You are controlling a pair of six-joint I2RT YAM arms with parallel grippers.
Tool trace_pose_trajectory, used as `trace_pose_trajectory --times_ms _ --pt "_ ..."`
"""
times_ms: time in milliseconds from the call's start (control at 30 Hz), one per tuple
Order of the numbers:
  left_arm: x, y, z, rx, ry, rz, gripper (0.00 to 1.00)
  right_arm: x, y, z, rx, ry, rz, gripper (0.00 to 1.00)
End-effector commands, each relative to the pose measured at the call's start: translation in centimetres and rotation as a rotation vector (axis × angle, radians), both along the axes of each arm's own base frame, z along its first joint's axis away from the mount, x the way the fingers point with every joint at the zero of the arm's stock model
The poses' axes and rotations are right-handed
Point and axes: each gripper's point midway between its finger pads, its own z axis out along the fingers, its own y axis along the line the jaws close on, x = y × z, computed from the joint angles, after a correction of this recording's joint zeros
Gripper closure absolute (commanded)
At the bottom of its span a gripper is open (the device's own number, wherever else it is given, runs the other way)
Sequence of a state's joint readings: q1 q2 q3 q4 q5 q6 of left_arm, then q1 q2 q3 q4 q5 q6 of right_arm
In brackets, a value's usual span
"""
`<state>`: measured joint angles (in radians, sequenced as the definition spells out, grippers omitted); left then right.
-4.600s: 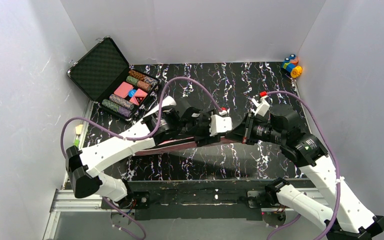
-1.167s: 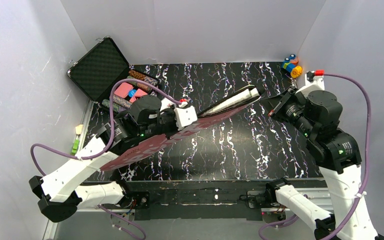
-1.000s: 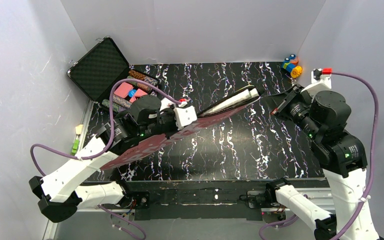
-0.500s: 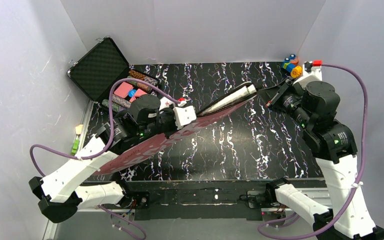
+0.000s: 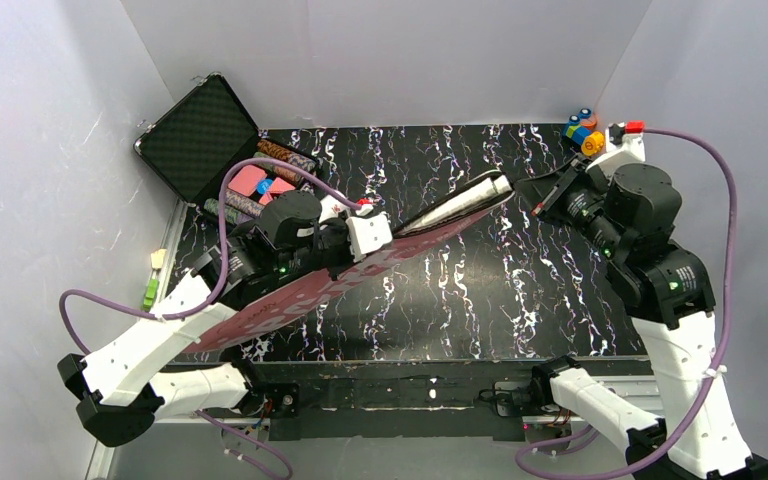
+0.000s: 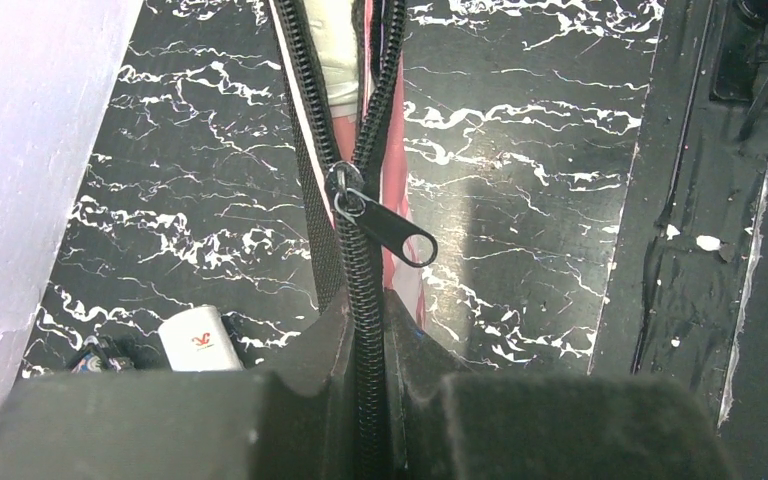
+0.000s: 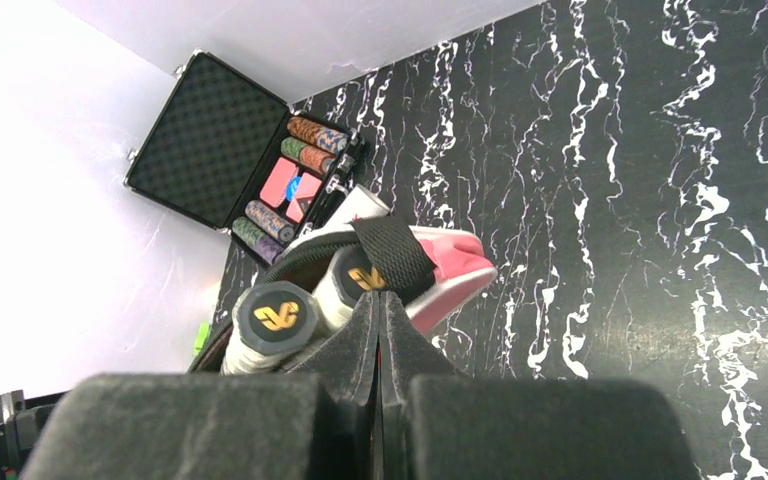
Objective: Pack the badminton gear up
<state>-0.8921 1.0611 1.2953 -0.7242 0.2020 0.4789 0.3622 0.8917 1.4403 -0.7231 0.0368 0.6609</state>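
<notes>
Gripping the zipper edge of the pink bag (image 5: 290,297) above the counter (image 5: 520,290), left fingers (image 6: 295,395) clamped, right fingers (image 7: 348,352) pressed together near racket handles (image 7: 278,318).

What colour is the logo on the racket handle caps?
Gold, on black handle caps, clearest in the right wrist view.

Clamps pink bag (image 5: 290,295) in left gripper (image 5: 388,240); parks closed right gripper (image 5: 532,192) just off protruding racket handles (image 5: 465,203).

The bag (image 5: 300,296) now tilts upward; the right gripper (image 5: 537,194) has drawn back rightward.
</notes>
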Motion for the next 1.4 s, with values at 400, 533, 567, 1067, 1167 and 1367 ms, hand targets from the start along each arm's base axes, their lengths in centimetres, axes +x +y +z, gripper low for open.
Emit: trace_pose_trajectory --times_ms 400,533,567,1067,1167,1367 --pt "-0.2 0.1 2.7 -0.079 -0.087 -0.024 1.0 -0.4 -0.1 0.7 0.013 -0.04 0.004 0.99" --pt "-0.3 0.0 2.7 -0.081 -0.082 -0.027 1.0 -0.3 0.6 -0.5 0.034 -0.012 0.025 0.99" --pt "-0.3 0.0 2.7 -0.082 -0.082 -0.028 1.0 -0.1 0.6 -0.8 0.038 -0.005 0.024 0.99" --pt "-0.1 -0.3 2.7 -0.08 -0.082 -0.031 1.0 -0.6 5.0 -4.6 0.158 0.114 0.211 0.99" --pt "-0.1 -0.4 2.7 -0.08 -0.081 -0.031 1.0 -1.1 5.4 -6.1 0.148 0.149 0.22 0.99" --pt "0.0 -0.4 2.7 -0.08 -0.078 -0.028 1.0 -1.2 1.1 -7.3 -0.049 0.166 0.05 0.99"
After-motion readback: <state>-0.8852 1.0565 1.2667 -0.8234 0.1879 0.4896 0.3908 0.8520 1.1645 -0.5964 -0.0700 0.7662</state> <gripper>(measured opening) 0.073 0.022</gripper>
